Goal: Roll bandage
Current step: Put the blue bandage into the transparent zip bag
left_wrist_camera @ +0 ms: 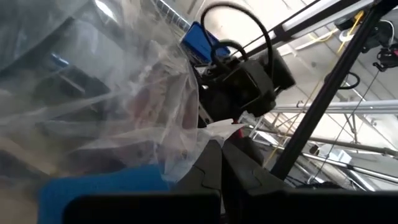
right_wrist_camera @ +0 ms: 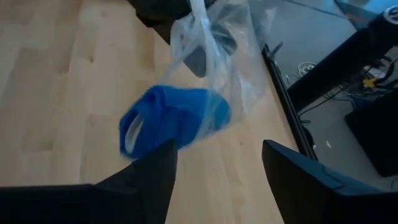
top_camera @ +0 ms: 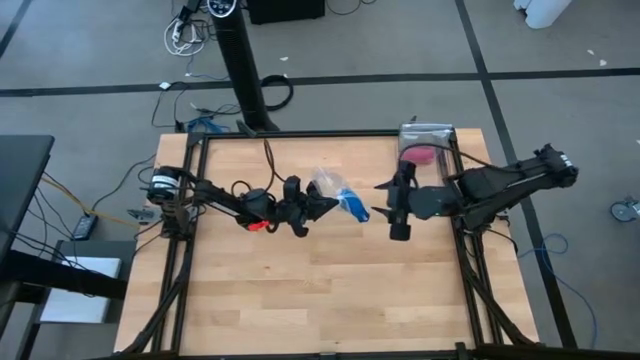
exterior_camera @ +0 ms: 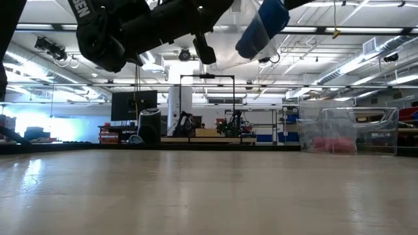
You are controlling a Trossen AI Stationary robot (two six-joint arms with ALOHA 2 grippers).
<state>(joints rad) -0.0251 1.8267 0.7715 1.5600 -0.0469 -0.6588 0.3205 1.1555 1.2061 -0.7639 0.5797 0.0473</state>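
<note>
Bandage (right_wrist_camera: 171, 118) inside clear bag (right_wrist_camera: 217, 43), midair

Robotics lab or industrial workshop. Wooden table (top_camera: 330, 290) sat in a black metal frame (top_camera: 200, 150) on a grey tiled floor (top_camera: 90, 60) with loose cables (top_camera: 185, 35) beyond the table's far edge. Low view showed a big open hall: exposed ceiling ducts (exterior_camera: 366, 62), strip lights (exterior_camera: 59, 29), a monitor (exterior_camera: 134, 104), more framed rigs (exterior_camera: 208, 108) and workbenches behind.
</note>
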